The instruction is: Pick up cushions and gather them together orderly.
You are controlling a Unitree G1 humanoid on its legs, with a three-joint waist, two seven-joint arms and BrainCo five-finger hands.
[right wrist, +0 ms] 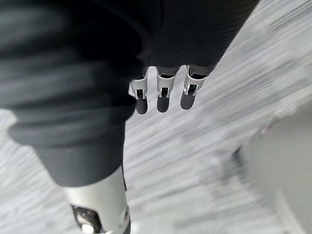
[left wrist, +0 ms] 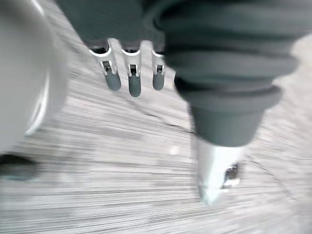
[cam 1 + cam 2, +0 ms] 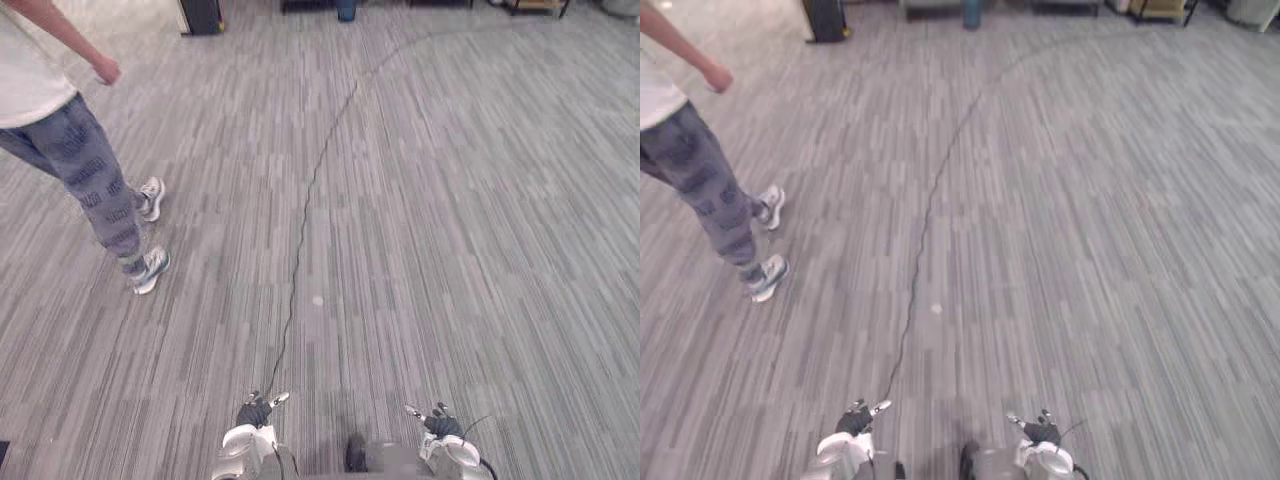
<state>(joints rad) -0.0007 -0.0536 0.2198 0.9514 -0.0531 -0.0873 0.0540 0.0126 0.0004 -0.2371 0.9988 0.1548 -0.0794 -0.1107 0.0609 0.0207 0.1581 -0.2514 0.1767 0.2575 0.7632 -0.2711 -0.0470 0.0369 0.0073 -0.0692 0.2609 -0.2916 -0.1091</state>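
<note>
My left hand [image 3: 255, 411] hangs low at the bottom edge of the eye views, over grey striped carpet. In the left wrist view its fingers [image 2: 132, 78] hang straight and its thumb [image 2: 213, 168] stands apart, with only carpet and a thin dark cable beneath them. My right hand [image 3: 441, 424] hangs at the same height to the right. Its fingers [image 1: 163, 95] are straight too and hold nothing.
A person [image 3: 75, 150] in grey trousers and sneakers stands on the carpet at the left, one arm hanging out. A black box [image 3: 200, 15], a blue object [image 3: 345, 10] and a wooden piece of furniture [image 3: 538, 6] line the far edge of the room.
</note>
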